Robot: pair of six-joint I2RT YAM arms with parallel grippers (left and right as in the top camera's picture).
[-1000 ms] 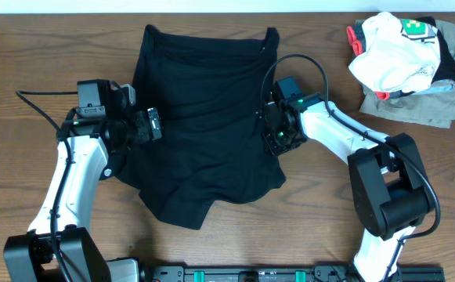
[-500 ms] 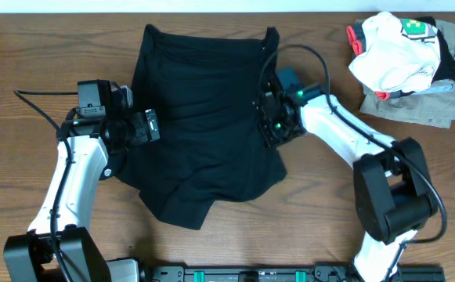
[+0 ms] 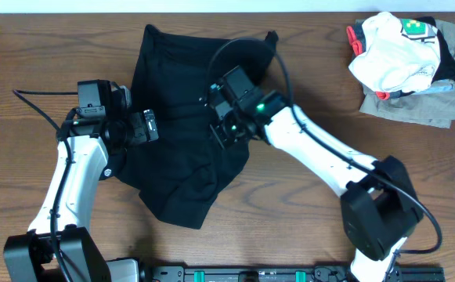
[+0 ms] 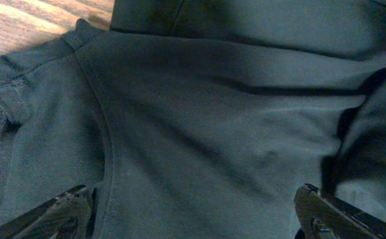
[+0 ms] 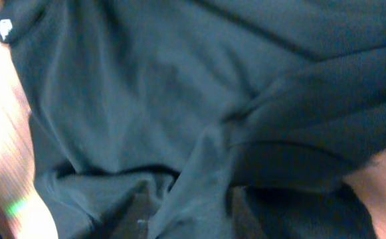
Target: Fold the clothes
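Observation:
A black shirt (image 3: 176, 86) lies spread on the wooden table, its right side folded over toward the middle. My right gripper (image 3: 225, 129) is shut on the shirt's right edge and holds it over the shirt's centre; in the right wrist view a ridge of black cloth (image 5: 199, 179) runs between the fingers. My left gripper (image 3: 150, 125) is open and rests over the shirt's left side; in the left wrist view its fingertips (image 4: 193, 212) straddle flat black fabric (image 4: 212, 119) without pinching it.
A pile of other clothes (image 3: 407, 63), white on top of grey and black, sits at the back right corner. Bare wood table (image 3: 368, 133) shows to the right of the shirt. A black cable (image 3: 35, 102) runs at the left.
My right gripper has moved left across the shirt, dragging the shirt's right edge over toward the centre. The left arm has barely moved.

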